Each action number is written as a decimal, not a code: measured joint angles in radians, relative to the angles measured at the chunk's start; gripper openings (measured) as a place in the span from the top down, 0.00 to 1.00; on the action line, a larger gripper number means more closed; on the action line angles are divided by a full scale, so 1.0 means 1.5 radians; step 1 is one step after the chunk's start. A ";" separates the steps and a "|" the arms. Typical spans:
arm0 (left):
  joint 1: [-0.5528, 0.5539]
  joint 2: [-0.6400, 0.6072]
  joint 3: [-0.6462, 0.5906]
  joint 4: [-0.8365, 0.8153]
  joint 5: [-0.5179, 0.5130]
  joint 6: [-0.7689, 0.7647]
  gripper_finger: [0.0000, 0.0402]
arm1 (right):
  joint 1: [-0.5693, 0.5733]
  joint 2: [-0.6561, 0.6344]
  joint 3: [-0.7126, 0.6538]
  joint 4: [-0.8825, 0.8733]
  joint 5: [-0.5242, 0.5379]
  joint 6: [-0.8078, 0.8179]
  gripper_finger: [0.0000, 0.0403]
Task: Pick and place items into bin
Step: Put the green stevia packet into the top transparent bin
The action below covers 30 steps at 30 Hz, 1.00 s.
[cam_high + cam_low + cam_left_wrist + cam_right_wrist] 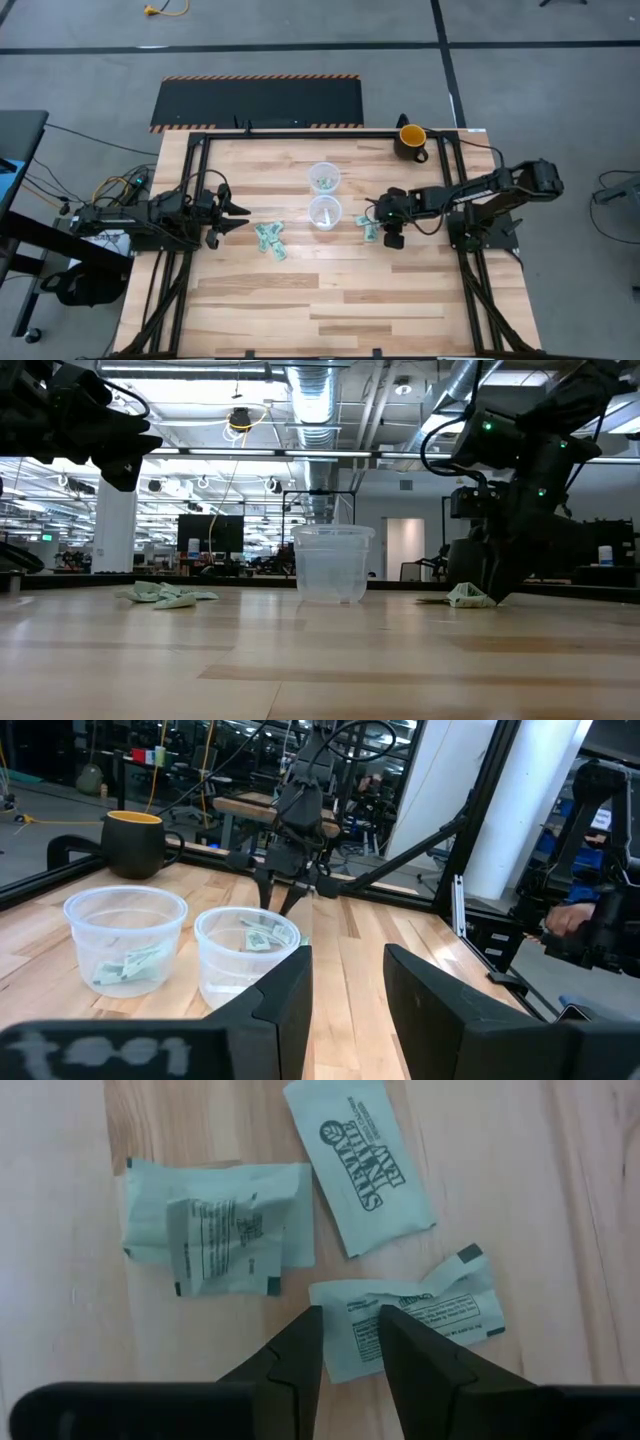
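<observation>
Four green-and-white packets (375,1175) are lying flat on the wooden counter (330,300) directly under the right claw (350,1330), whose dark fingers (300,1350) are standing only narrowly apart, their tips poised over the edge of the nearest packet without gripping anything. Seen from overhead, this right claw (385,222) is reaching in from the right side of the counter, pointing down at the small cluster of packets (369,231) lying just right of two clear plastic bins. The nearer bin (325,212) and the farther bin (324,179) are standing close together near the counter's centre, only the farther one holding packets at its bottom, as the left wrist view shows. A second heap of packets (270,240) is lying left of the bins, near the left claw (240,217), which is hanging above the counter's left side with its fingers partly open and gripping nothing. A dark mug (411,139) with a yellow interior is sitting at the far right edge of the counter, well apart from the bins and packets.
</observation>
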 joint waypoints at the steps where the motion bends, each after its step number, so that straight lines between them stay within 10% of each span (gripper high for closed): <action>1: 0.000 0.000 0.000 0.000 0.000 0.000 0.72 | 0.000 0.003 0.001 0.002 0.001 -0.001 0.76; 30: 0.000 0.000 0.000 0.000 0.000 0.000 0.72 | -0.001 -0.052 -0.008 0.005 0.083 0.003 0.99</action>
